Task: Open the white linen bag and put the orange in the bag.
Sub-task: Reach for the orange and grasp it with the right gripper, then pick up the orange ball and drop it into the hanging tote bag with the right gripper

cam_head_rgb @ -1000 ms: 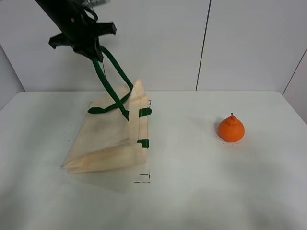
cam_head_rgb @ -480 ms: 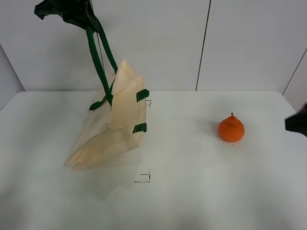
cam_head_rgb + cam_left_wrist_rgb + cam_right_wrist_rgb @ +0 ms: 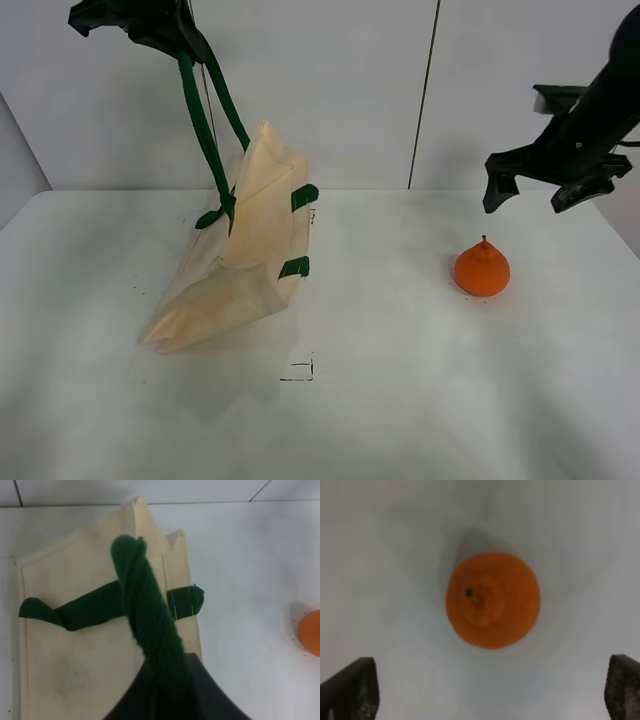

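Observation:
The white linen bag (image 3: 245,265) hangs tilted at the left of the table, its lower end resting on the surface. My left gripper (image 3: 170,28) is shut on its dark green handles (image 3: 205,125) and holds them high above the table. The left wrist view shows the twisted handles (image 3: 150,625) running into the gripper, with the bag (image 3: 75,650) below. The orange (image 3: 482,268) stands on the table at the right. My right gripper (image 3: 536,192) is open and hovers above the orange. In the right wrist view the orange (image 3: 492,600) lies between the fingertips (image 3: 350,690).
The white table (image 3: 400,400) carries a small black square mark (image 3: 298,369) in front of the bag. A grey wall with a vertical seam (image 3: 424,95) stands behind the table.
The right arm has come into view from the right edge and now hovers over the orange. The left gripper and the bag have hardly moved in the last half second.

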You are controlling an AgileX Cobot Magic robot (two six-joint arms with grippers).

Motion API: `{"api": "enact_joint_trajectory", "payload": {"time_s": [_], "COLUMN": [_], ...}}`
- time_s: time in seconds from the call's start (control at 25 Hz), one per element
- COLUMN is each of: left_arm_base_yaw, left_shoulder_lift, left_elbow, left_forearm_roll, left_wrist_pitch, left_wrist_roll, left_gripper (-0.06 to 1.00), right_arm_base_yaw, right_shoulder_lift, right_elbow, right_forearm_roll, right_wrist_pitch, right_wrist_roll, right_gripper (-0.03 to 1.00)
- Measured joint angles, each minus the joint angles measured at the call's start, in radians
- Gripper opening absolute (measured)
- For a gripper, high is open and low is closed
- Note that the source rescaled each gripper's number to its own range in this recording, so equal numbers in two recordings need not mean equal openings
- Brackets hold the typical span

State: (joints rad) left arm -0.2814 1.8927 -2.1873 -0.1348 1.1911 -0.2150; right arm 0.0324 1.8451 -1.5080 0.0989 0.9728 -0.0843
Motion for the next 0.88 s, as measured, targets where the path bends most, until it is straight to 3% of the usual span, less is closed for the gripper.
{"api": "enact_joint_trajectory", "payload": {"time_s": [0.2, 0.48, 0.56, 0.72, 0.76, 0.88], "left_arm_base_yaw": [0.0, -0.001, -0.001, -0.001, -0.001, -0.001], "left_shoulder_lift": [0.0, 0.0, 0.0, 0.0, 0.0, 0.0], "left_elbow": [0.0, 0.0, 0.0, 0.0, 0.0, 0.0], "left_forearm_roll": [0.0, 0.0, 0.0, 0.0, 0.0, 0.0], "left_wrist_pitch": [0.0, 0.0, 0.0, 0.0, 0.0, 0.0], "left_wrist_roll": [0.0, 0.0, 0.0, 0.0, 0.0, 0.0], "left_gripper": [0.0, 0.0, 0.0, 0.0, 0.0, 0.0], "right_arm_base_yaw": [0.0, 0.0, 0.0, 0.0, 0.0, 0.0], "right_shoulder_lift": [0.214, 0.383, 0.389, 0.386, 0.382, 0.37], "right_elbow": [-0.098, -0.104, -0.104, -0.127, -0.137, -0.186], "right_forearm_roll": [-0.003, 0.01, 0.011, 0.013, 0.015, 0.046], "right_wrist_pitch": [0.015, -0.025, -0.035, -0.021, -0.006, 0.046], "right_wrist_roll": [0.0, 0.0, 0.001, 0.003, 0.004, 0.004], "right_gripper": [1.0, 0.96, 0.79, 0.08, 0.0, 0.01]}}
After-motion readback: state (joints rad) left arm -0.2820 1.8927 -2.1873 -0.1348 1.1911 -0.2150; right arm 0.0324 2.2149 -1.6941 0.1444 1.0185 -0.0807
